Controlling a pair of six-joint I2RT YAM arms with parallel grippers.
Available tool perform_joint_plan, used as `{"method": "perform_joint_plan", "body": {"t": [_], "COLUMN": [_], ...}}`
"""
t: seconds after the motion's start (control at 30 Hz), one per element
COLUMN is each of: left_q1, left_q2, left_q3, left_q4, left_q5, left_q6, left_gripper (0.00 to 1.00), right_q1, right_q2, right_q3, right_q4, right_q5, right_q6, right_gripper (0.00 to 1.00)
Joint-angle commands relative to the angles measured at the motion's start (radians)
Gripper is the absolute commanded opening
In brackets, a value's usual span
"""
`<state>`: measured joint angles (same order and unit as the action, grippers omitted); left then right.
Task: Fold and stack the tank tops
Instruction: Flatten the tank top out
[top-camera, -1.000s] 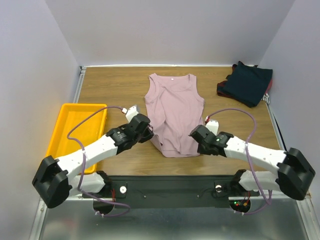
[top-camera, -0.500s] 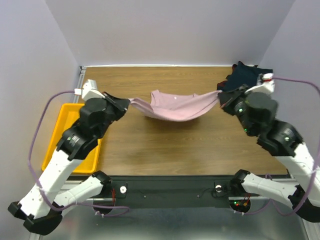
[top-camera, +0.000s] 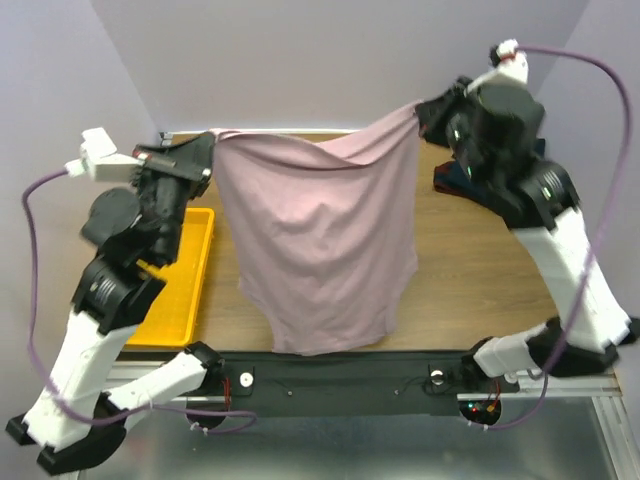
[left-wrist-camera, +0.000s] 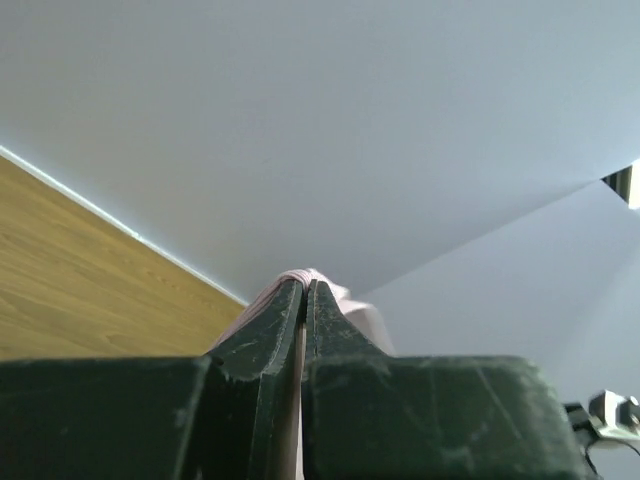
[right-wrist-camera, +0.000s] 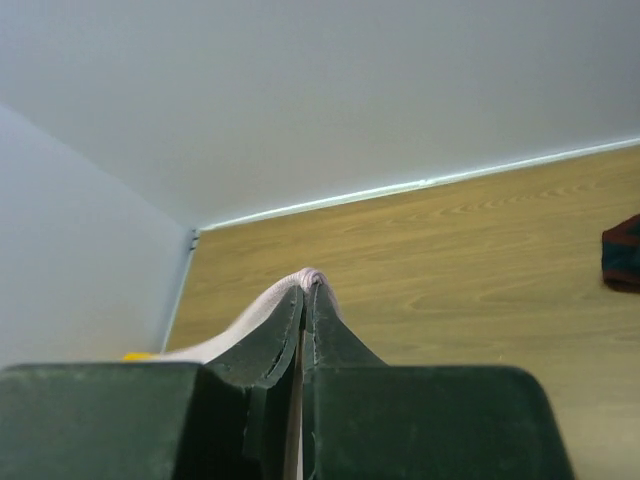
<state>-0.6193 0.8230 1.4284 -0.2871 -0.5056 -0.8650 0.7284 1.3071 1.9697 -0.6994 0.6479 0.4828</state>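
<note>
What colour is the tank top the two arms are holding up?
The tank top is plain dusty pink, clearest in the top external view.

Tank top (top-camera: 320, 240) hangs between tray (top-camera: 190, 290) left, other tops (right-wrist-camera: 622, 255) right.

Soft matt knit cloth is noted for the pink tank top (top-camera: 320, 250). Counter (top-camera: 470, 270) is seen as smooth wood, faint sheen; tray (top-camera: 185, 290), glossy plastic; left fingers (left-wrist-camera: 255, 345), scuffed matt black.

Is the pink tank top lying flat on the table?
No, the pink tank top hangs in the air between the left gripper and right gripper, each shut on a corner.
</note>
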Motion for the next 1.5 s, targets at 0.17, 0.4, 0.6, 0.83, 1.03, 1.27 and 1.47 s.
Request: {"method": "perform_joint_plan", "body": {"t": [0.17, 0.4, 0.6, 0.83, 1.03, 1.27, 1.47], "left_q1": [0.201, 0.463, 0.498, 0.498, 0.495, 0.469, 0.426], "left_q2": [0.324, 0.767, 0.803, 0.569, 0.41, 0.21, 0.116], "left_q3": [0.11, 0.571, 0.704, 0.172, -0.308, -0.865, -1.011], "left_q4": [0.33, 0.316, 0.229, 0.336, 0.368, 0.396, 0.289], "left_q5": [0.151, 0.559, 0.63, 0.621, 0.691, 0.737, 0.743], "left_q6": [0.075, 0.037, 0.075, 0.041, -0.012, -0.034, 0.001], "left_gripper": [0.0, 0.0, 0.0, 0.0, 0.0, 0.0, 0.0], "right_q1": [-0.541, -0.71, -0.759, -0.758, -0.758, -0.758, -0.758], "right_q2": [0.481, 0.787, 0.643, 0.41, 0.163, -0.04, -0.144], "right_q3": [0.332, 0.748, 0.447, -0.1, -0.639, -1.245, -1.462], "right_q4": [0.107, 0.31, 0.397, 0.417, 0.477, 0.543, 0.54], "right_q5": [-0.942, -1.093, -1.071, -1.084, -1.071, -1.074, -1.1], "right_q6": [0.128, 0.344, 0.313, 0.258, 0.247, 0.257, 0.289], "right_gripper": [0.01, 0.01, 0.01, 0.01, 0.01, 0.01, 0.01]}}
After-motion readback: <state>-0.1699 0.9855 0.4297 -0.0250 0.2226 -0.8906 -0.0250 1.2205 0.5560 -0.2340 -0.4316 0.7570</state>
